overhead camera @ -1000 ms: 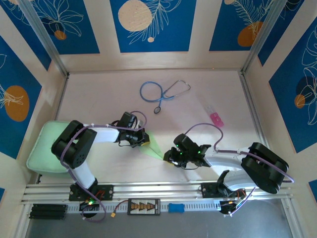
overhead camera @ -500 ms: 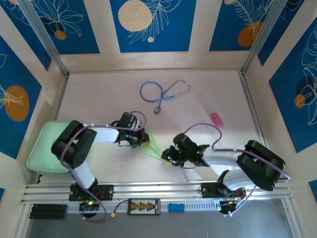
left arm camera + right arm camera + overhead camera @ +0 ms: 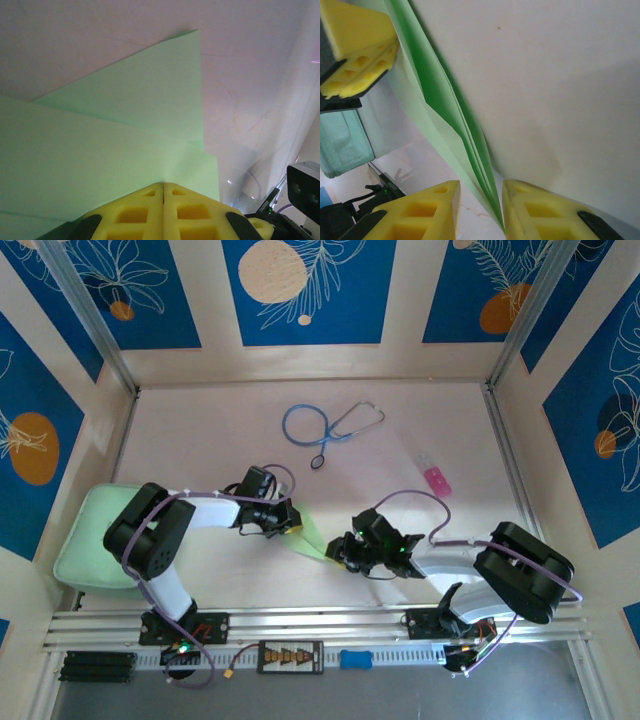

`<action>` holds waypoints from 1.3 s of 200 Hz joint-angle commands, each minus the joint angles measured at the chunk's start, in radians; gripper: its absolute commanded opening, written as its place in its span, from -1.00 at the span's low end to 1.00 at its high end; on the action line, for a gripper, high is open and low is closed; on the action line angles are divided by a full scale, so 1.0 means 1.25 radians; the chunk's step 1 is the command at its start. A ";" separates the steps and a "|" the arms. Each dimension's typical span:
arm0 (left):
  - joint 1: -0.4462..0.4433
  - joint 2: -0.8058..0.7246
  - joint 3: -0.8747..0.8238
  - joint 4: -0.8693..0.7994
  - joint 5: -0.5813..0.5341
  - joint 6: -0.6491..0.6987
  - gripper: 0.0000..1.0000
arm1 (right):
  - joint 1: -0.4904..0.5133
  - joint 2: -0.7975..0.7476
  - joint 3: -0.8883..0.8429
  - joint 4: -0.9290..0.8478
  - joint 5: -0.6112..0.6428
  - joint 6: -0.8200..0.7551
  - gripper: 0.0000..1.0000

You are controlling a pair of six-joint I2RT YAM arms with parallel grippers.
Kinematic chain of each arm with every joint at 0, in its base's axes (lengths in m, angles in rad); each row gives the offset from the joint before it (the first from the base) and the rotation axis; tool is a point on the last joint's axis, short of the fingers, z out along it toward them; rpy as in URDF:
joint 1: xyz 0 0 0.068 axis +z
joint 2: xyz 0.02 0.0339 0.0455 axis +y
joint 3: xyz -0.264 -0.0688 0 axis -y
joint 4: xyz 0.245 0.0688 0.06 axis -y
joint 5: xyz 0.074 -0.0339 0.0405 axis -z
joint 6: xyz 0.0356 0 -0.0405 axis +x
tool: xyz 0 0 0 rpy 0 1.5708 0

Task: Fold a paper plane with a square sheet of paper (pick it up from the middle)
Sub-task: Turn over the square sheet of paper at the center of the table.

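1. Counted from left to right, one mint-green tray [image 3: 85,540] lay at the left edge of the table [image 3: 200,440], two grippers met near the middle, and one green paper [image 3: 312,538] stretched between them.
2. The left gripper [image 3: 163,187] had its yellow pads pressed together with no gap, pinching the paper's left end. Beyond the pads the sheet spread out in layered triangular flaps.
3. The paper sat toward the near side of the table. From above, both of its ends were hidden under the grippers, so its full outline could not be made out.
4. The right gripper [image 3: 481,192] had its jaws partly apart. The paper's narrow folded edge, several layers thick, ran into the gap. Whether either pad pressed on it was hard to tell.
5. One blue stethoscope [image 3: 325,425] lay on the far side. To the right was one small pink object [image 3: 436,478], too small to identify. Both were well apart from the arms.
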 commanded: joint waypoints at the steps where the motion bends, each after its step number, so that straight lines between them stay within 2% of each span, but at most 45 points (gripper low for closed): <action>1: 0.011 -0.004 -0.012 -0.007 0.001 -0.009 -0.83 | -0.004 0.023 -0.005 0.050 -0.013 -0.010 -0.44; 112: 0.011 -0.012 -0.011 -0.012 -0.002 -0.009 -0.81 | -0.004 0.039 -0.017 0.083 -0.014 -0.020 -0.55; 183: 0.011 -0.028 -0.004 -0.013 0.002 -0.009 -0.76 | -0.005 0.025 -0.028 0.089 -0.018 -0.028 -0.74; 202: 0.011 -0.045 0.002 -0.025 -0.001 -0.001 -0.66 | -0.005 0.017 -0.030 0.082 -0.019 -0.036 -0.78; 234: 0.011 -0.102 0.022 -0.089 -0.034 0.030 -0.37 | -0.006 -0.015 -0.035 0.068 -0.013 -0.059 -0.86; 260: 0.011 -0.168 0.042 -0.154 -0.078 0.063 -0.20 | -0.006 -0.078 -0.029 -0.008 0.014 -0.097 -0.88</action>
